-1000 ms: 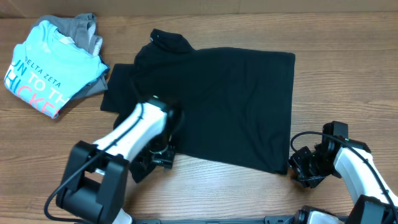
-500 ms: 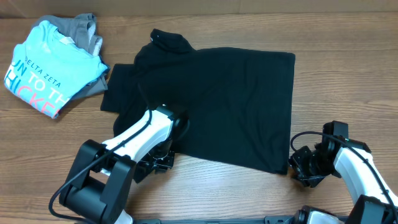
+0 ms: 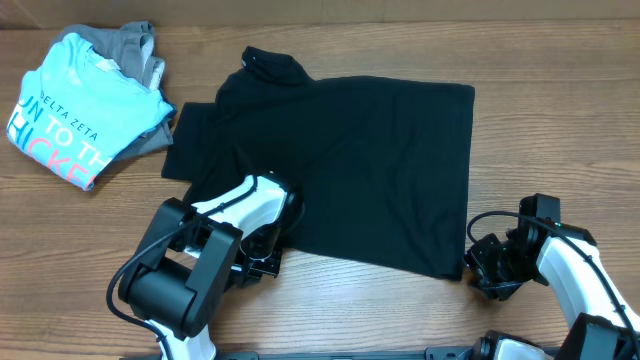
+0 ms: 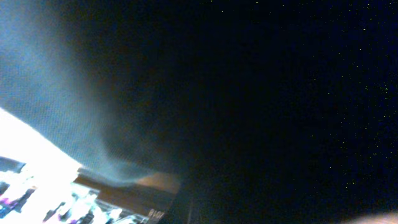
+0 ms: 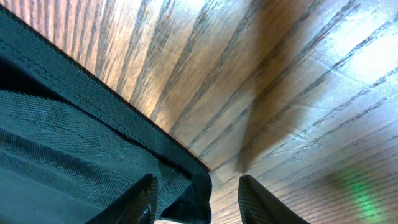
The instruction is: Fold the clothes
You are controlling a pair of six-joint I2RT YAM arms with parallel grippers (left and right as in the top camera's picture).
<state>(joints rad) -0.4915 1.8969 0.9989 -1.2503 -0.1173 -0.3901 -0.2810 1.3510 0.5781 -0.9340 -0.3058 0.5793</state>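
**Left jaws closed at near edge of shirt; right side not yet gripping**

The black T-shirt lies spread flat across the middle of the table, collar toward the far left. The light blue T-shirt and the grey garment sit apart at the far-left corner.

The left gripper is at the shirt's near-left edge with its jaws fully closed. Its wrist view is mostly dark cloth pressed close, so it most likely has a pinch of fabric, though the bite itself is hidden.

The right gripper sits at the near-right corner, jaws partly apart. In its wrist view the hem corner lies between the fingers with bare wood showing beside it. Nothing is clamped.

To do this step well, the right side should probably close on that corner before any lift. Both edges should then rise together and level. Carry the near edge over to the far edge in one sweep, keeping the cloth taut between the two grips so it doesn't bunch.

Against a second ago, the left arm reached further out over the shirt and its jaws stood wide. It has since drawn back toward the near edge and shut. The right arm and the lie of the shirt are unchanged.
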